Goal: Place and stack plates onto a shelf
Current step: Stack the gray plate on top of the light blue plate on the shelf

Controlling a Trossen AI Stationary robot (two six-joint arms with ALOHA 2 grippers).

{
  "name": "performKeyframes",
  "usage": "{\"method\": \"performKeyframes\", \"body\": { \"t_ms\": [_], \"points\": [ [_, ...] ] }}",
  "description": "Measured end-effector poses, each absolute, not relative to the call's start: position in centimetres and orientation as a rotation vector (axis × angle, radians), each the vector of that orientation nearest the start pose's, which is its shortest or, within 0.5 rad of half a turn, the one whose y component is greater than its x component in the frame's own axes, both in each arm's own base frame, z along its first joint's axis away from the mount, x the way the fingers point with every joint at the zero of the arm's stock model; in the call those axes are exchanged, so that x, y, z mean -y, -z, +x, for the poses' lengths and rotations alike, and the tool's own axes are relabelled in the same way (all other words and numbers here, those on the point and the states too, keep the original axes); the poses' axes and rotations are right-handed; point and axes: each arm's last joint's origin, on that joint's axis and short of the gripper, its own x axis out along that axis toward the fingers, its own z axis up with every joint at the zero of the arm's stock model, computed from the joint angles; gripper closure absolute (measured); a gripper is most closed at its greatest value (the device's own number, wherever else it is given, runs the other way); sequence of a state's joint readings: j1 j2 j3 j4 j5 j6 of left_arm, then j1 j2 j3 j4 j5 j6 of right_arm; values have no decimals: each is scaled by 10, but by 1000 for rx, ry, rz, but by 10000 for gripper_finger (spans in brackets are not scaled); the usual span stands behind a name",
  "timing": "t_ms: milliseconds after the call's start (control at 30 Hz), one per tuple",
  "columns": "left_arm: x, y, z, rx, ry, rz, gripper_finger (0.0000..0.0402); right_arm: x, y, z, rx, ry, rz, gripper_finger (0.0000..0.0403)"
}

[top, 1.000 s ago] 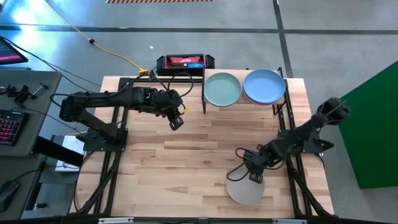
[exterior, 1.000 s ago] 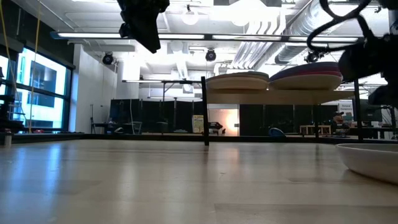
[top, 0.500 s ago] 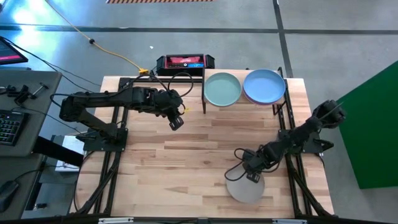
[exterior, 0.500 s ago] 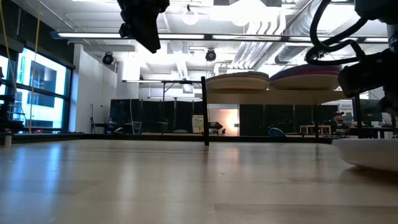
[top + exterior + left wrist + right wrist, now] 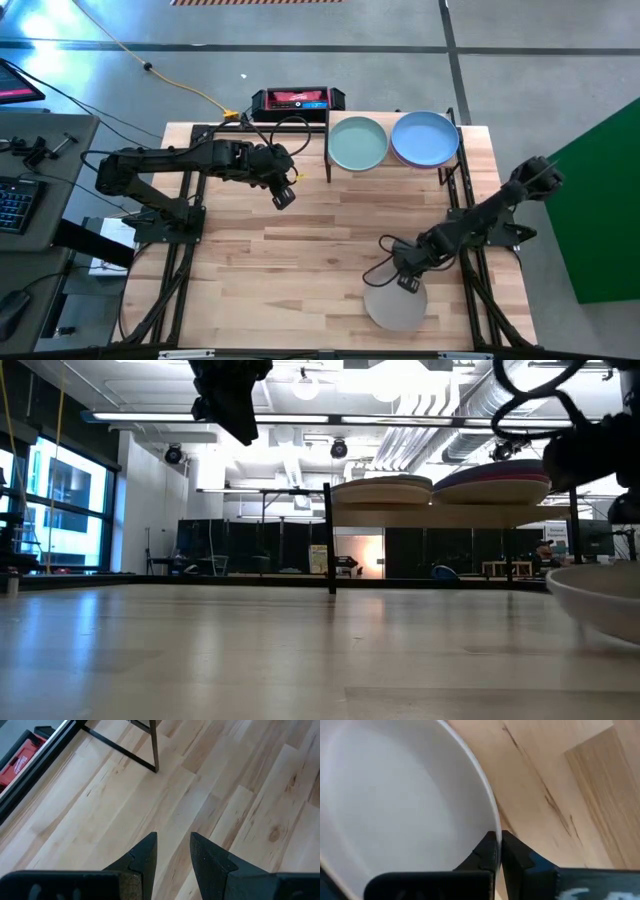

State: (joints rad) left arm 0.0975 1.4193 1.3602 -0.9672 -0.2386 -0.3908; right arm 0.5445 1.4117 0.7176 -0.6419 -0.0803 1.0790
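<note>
Right end effector (image 5: 408,284) clamped shut on the rim of a light grey plate (image 5: 393,306) at the wooden counter's (image 5: 300,270) near edge. Left end effector (image 5: 284,196) hangs open, empty. Shelf (image 5: 392,166) at the counter's back holds two plate stacks, mint green plate (image 5: 357,144) and blue plate (image 5: 424,137) on top

no text legible anywhere, white lettering on the red and black case (image 5: 297,99) behind the table too small to read, red case (image 5: 20,756) in the left wrist view likewise unreadable
</note>
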Motion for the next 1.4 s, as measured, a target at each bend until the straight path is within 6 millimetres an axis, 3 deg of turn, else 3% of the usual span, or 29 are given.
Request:
{"method": "performKeyframes", "body": {
  "t_ms": [500, 767, 1033, 1400],
  "points": [
    [-34, -328, 276, -953, -502, -280, 298, -96, -203, 184, -1220, 206, 701, 403],
    [-34, -328, 276, -953, -502, -280, 298, -73, -232, 177, -1035, 219, 819, 403],
    [-35, -328, 276, -953, -514, -252, 298, -34, -281, 182, -790, 297, 887, 403],
    [-55, -328, 272, -962, -556, -217, 298, 40, -345, 181, -669, 527, 826, 403]
  ]
}}
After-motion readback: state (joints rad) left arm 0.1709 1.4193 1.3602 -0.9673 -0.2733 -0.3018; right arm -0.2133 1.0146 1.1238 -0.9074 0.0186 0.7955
